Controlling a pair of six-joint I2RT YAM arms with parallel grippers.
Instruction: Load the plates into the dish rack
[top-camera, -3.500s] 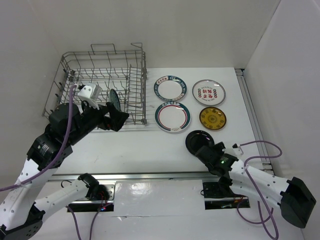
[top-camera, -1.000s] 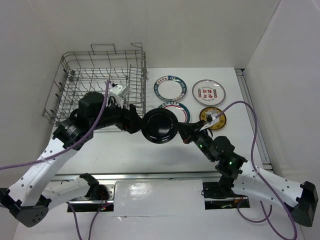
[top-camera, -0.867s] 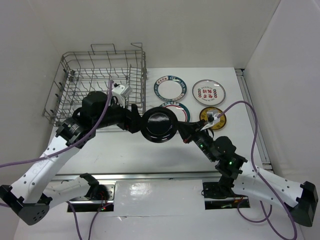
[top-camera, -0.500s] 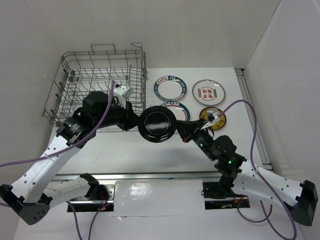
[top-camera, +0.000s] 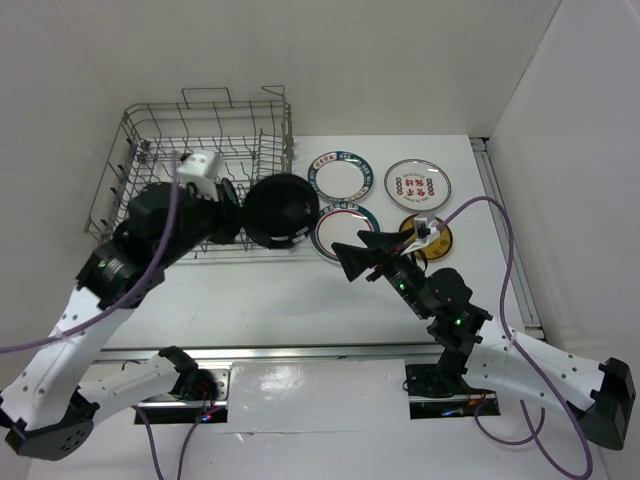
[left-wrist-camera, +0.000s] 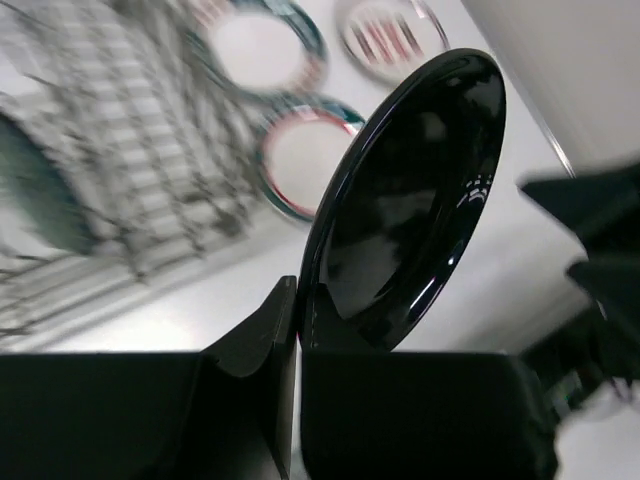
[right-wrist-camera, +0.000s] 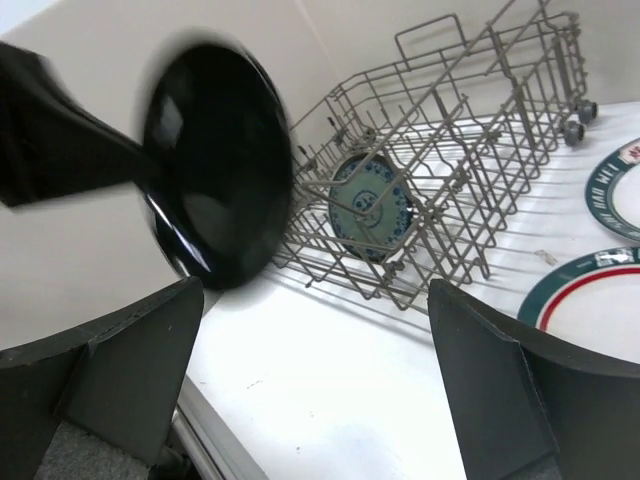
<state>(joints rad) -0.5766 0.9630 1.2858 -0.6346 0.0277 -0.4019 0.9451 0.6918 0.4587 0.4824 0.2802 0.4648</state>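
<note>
My left gripper (left-wrist-camera: 298, 330) pinches the black plate (top-camera: 280, 208) by its rim, on edge beside the dish rack (top-camera: 270, 150), I judge for slotting between tines, while my right gripper (right-wrist-camera: 315, 300) hangs spread wide and empty; lettering on the green-rimmed plates (top-camera: 340, 178) is unreadable.

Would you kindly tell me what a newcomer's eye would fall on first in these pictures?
The glossy black plate, held on edge in the left pincer at the dish rack's near right corner, stands out first. Next come the right pincer, wide open and empty above the table, and the teal patterned plate standing upright among the rack's tines.
</note>
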